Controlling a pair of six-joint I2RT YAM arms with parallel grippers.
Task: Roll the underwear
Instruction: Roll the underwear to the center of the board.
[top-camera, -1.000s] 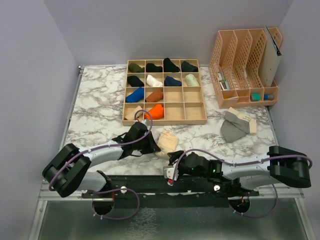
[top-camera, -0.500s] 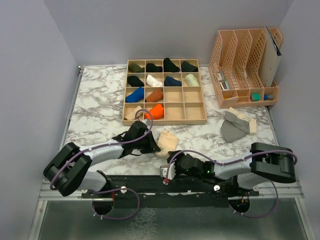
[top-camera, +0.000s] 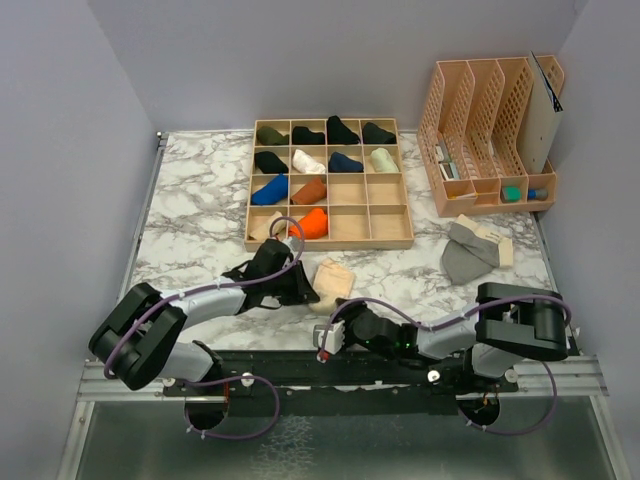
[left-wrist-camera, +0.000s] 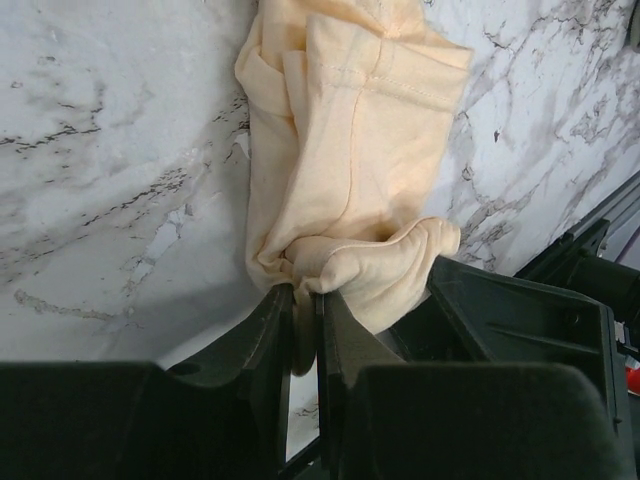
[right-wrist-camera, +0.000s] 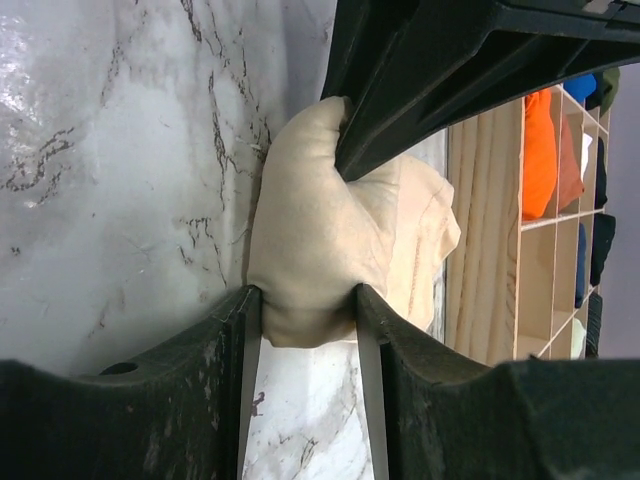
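Observation:
The pale beige underwear (top-camera: 336, 278) lies on the marble table just in front of the tray, partly bunched into a roll at its near end. My left gripper (top-camera: 310, 292) comes in from the left and is shut on a thin fold of that cloth (left-wrist-camera: 360, 150) at its near edge. My right gripper (top-camera: 335, 313) reaches in from the right. Its fingers (right-wrist-camera: 247, 330) press both sides of the thick rolled end (right-wrist-camera: 315, 235), which bulges between them. The grey underwear with a cream band (top-camera: 470, 252) lies apart at the right.
A wooden compartment tray (top-camera: 330, 244) holding several rolled garments stands behind the beige piece. A wooden file organizer (top-camera: 490, 130) stands at the back right. The black rail (top-camera: 350, 365) at the table's near edge runs close under both grippers.
My right arm has slid left toward the beige underwear and its jaws have narrowed onto the rolled end. The left gripper has kept its grip and barely moved.

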